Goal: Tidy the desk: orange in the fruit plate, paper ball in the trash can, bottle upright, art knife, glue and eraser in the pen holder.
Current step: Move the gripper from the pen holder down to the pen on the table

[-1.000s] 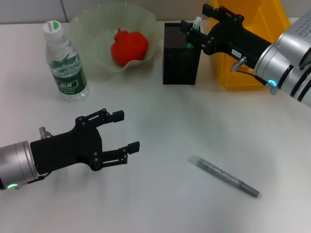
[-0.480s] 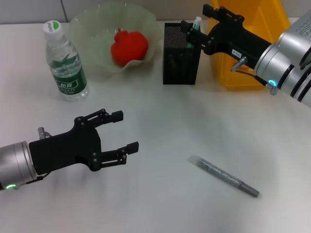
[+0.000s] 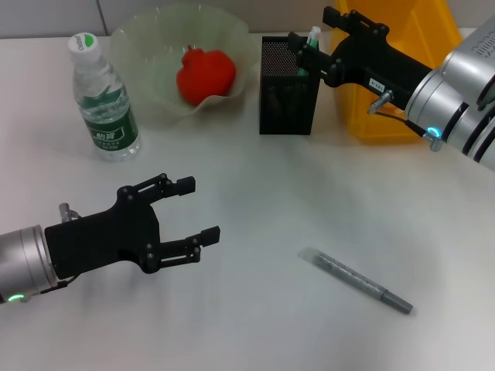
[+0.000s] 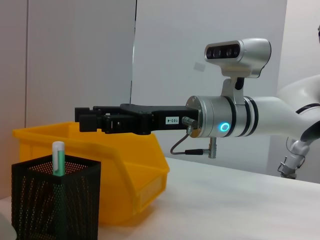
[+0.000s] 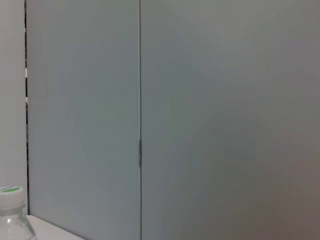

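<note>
Right tool: the black right tool [image 3: 309, 48] hovers over the rim of the black wire-mesh pen holder [image 3: 288, 93] at the far side of the white tabletop [image 3: 255, 201]; its fingers stand wide apart above and just beside a white glue stick with a green band [image 3: 312, 36].
Glue stick: upright, its white tip and green band poking above the holder's rim; the left wrist view shows it [image 4: 58, 157] standing in the mesh holder [image 4: 55, 202] with the right tool [image 4: 87, 119] above and just beside it.
Left tool: the black left tool [image 3: 197, 209] hangs low over the near left of the tabletop, fingers spread wide apart and holding nothing.
Art knife: a slim grey art knife with a speckled barrel and a clear end [image 3: 356, 280] lies flat on the near right of the tabletop, angled, well apart from both tools.
Bottle: a clear plastic water bottle with a green-and-white label and cap [image 3: 104, 100] stands upright at the far left; its cap [image 5: 10, 194] also shows in the right wrist view.
Fruit plate: a translucent pale-green wavy-rimmed plate [image 3: 147, 35] sits between the bottle and the pen holder, with a red-orange round fruit [image 3: 206, 73] resting in it.
Bin: a yellow plastic bin [image 3: 433, 31] stands just behind and beside the pen holder, partly hidden by the right arm.
</note>
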Controlling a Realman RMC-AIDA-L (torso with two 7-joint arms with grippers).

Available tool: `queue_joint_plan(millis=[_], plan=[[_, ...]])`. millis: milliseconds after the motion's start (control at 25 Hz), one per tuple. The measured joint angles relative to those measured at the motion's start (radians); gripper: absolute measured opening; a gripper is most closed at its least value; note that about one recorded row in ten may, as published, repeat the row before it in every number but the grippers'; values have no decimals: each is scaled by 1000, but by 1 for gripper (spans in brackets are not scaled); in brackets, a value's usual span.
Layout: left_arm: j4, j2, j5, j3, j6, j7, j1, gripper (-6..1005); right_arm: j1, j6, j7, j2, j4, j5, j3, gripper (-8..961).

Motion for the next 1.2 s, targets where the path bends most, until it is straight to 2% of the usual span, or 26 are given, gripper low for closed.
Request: queue_joint_plan(millis=[400,840,1040,1200], plan=[[0,0,0,1,1,2,3,842,-24,-67,-6,0,-13,0,0,763],[0,-1,0,0,5,4,6,842,-36,-69,3,0,-20,2,4,773],[0,-1,0,0,14,4,6,842,-73,-135,109,-11,-48,5,5,772],[0,-1,0,0,15,2,7,842,-137,-204,235,-16,-133,-39,-8,771]])
